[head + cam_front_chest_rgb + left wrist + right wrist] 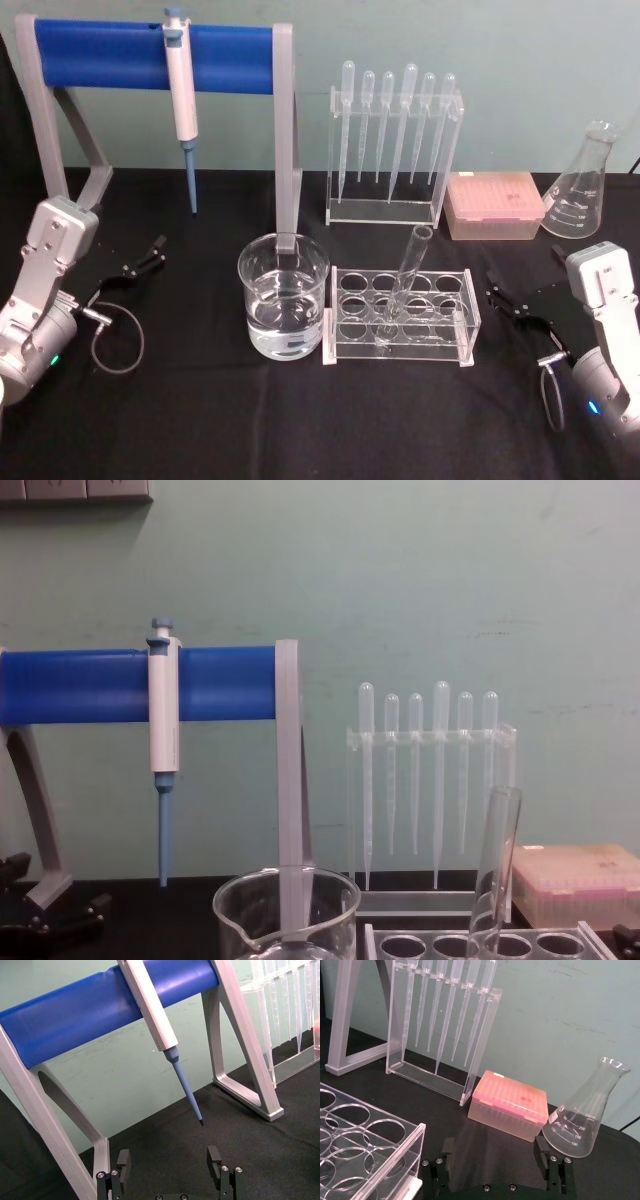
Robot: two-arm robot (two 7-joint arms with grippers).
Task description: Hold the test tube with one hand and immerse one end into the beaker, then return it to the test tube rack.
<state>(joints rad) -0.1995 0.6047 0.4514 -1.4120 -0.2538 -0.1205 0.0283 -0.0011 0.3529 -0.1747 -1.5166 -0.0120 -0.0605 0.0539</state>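
The test tube (407, 275) leans tilted in a hole of the clear rack (455, 335), its open rim up; it also rises from the rack in the chest view (497, 865). Just left of the rack stands the beaker (283, 293), holding clear liquid, with its rim low in the chest view (285, 905). My left gripper (145, 260) is held open above the black table at the far left, well away from both; its fingers (123, 1162) hold nothing. On the right, past the rack's end, my right gripper (510, 300) is also open and empty, fingers (543, 1152) spread.
A grey stand with a blue bar (150, 55) holds a white-and-blue micropipette (183, 100) at the back left. Behind the rack are a pipette holder (395, 150), a pink tip box (495, 205) and a conical flask (585, 185).
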